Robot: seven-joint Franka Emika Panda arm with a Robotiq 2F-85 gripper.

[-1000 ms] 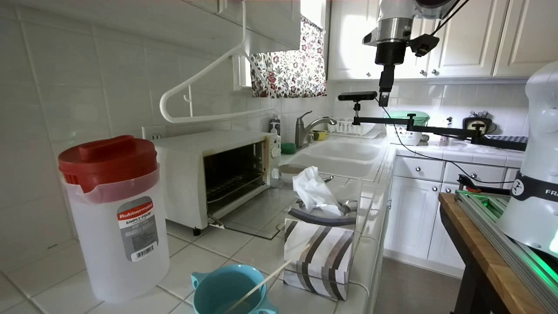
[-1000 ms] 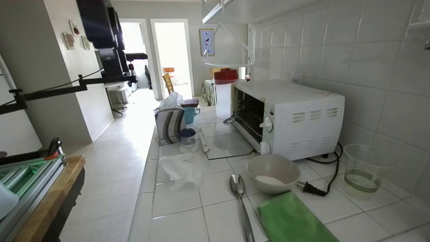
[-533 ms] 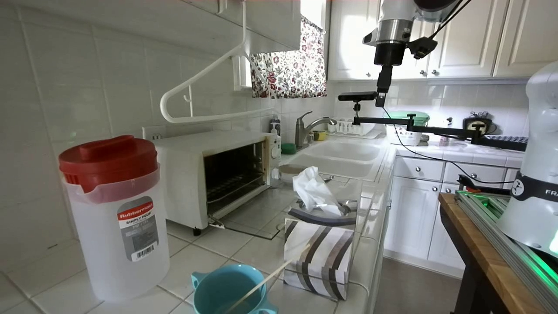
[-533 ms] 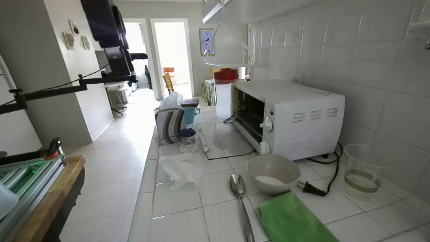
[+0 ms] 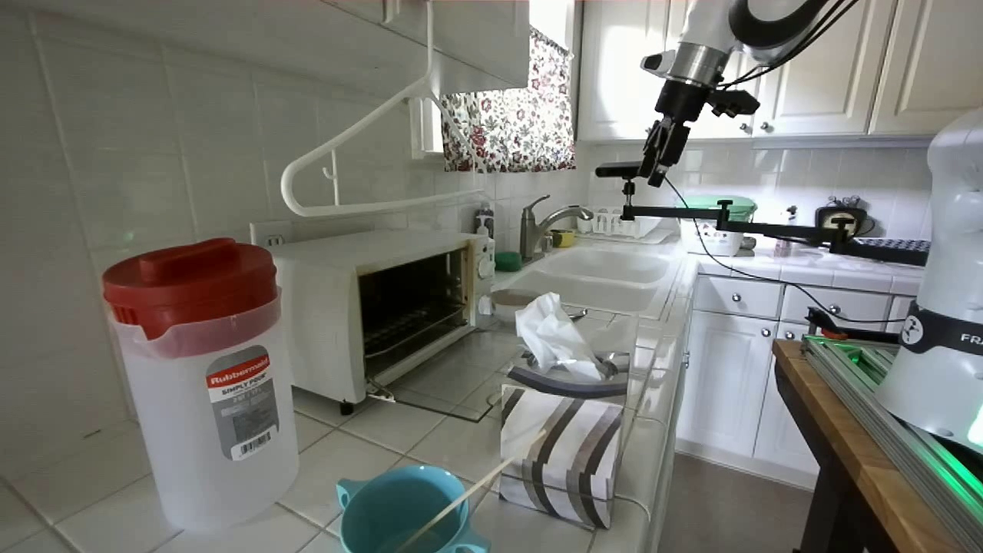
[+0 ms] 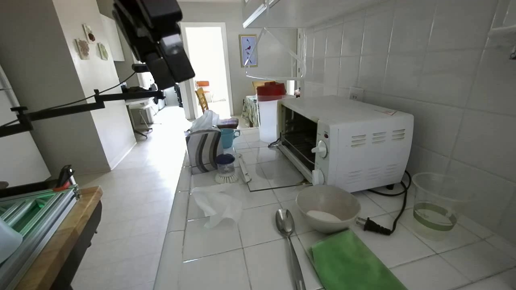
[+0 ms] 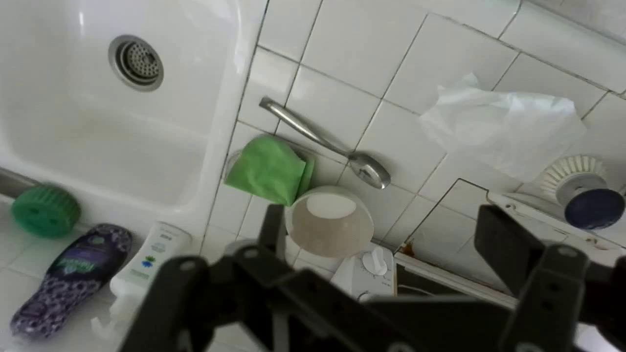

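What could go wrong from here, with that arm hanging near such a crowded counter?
The open end effector looks close to the black camera-like unit on the long bracket in both exterior views; a careless swing might bump it.
The lowered oven door juts out over the counter and could be struck from above.
The striped tissue box stands near the counter's edge, so a knock could send it to the floor.

red-lidded pitcher (image 5: 203, 399) | teal cup (image 5: 392, 495) | white hanger (image 5: 376, 206) | floral curtain (image 5: 513, 115)
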